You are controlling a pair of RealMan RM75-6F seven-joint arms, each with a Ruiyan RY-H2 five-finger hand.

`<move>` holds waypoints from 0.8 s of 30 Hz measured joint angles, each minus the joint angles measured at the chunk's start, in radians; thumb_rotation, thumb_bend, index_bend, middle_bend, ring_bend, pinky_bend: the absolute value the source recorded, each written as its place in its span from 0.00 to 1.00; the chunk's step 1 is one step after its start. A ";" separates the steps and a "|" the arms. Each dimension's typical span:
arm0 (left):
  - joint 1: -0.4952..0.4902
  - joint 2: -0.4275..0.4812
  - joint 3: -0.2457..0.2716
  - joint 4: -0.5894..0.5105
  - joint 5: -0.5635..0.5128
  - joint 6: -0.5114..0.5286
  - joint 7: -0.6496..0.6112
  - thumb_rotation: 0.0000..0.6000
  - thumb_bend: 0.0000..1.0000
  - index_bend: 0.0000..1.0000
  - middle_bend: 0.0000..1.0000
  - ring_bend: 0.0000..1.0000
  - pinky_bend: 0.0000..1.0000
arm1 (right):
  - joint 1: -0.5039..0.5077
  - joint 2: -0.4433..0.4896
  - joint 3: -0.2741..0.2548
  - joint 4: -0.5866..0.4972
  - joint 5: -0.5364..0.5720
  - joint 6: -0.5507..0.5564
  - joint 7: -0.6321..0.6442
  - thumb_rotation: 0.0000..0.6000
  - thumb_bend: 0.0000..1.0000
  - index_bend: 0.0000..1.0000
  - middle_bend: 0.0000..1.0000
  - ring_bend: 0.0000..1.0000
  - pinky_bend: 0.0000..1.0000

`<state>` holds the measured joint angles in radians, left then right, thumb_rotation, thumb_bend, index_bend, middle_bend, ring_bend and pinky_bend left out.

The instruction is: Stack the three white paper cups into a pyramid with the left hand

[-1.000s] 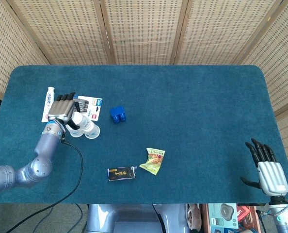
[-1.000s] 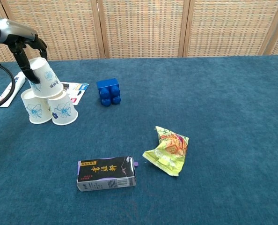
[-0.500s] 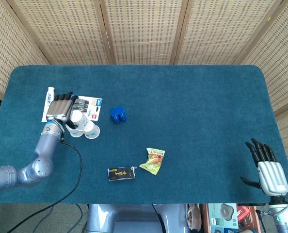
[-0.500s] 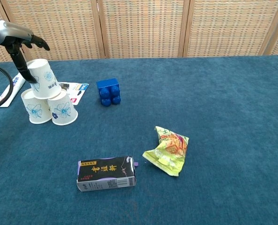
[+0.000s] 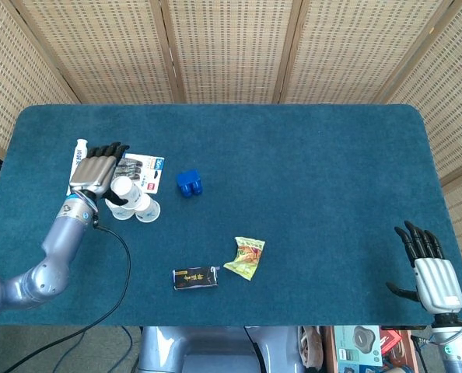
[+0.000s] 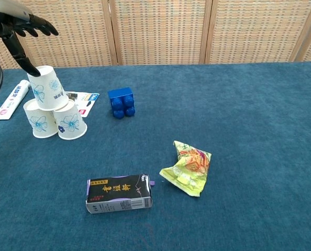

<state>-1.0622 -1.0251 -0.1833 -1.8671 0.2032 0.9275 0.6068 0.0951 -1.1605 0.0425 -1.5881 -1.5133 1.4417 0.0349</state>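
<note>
Behind blue-carpeted table (image 5: 309, 171), woven rattan screen panels (image 5: 231, 47); cups (image 6: 53, 110) stacked.

L hand (image 5: 96, 169) open over white cups (image 5: 131, 200), R hand (image 5: 432, 273) open at table (image 5: 293, 179) corner.

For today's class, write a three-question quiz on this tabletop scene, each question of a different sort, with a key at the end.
1. True or false: the top paper cup rests upside down on the two lower paper cups.
2. Multiple choice: what lies nearest the black carton? A) blue block B) green snack packet C) white tube
3. Fill in: the left hand is raised above the stack with its fingers ____.

Key
1. True; all three stand mouth down, two of them on the blue table.
2. B.
3. Spread; it holds nothing. The right hand rests open at the table's near corner.
</note>
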 measured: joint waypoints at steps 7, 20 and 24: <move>0.119 0.159 -0.011 -0.219 0.222 -0.014 -0.107 1.00 0.16 0.01 0.00 0.00 0.00 | -0.003 0.001 -0.002 -0.007 -0.007 0.008 -0.008 1.00 0.00 0.00 0.00 0.00 0.00; 0.635 -0.104 0.192 -0.076 1.120 0.506 -0.224 1.00 0.16 0.00 0.00 0.00 0.00 | -0.001 -0.023 0.000 0.001 -0.015 0.017 -0.052 1.00 0.00 0.00 0.00 0.00 0.00; 0.755 -0.263 0.241 0.125 1.228 0.631 -0.256 1.00 0.16 0.00 0.00 0.00 0.00 | 0.002 -0.030 -0.002 0.004 -0.017 0.011 -0.063 1.00 0.00 0.00 0.00 0.00 0.00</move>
<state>-0.3069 -1.2878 0.0574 -1.7416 1.4312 1.5585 0.3513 0.0975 -1.1910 0.0404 -1.5841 -1.5306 1.4526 -0.0283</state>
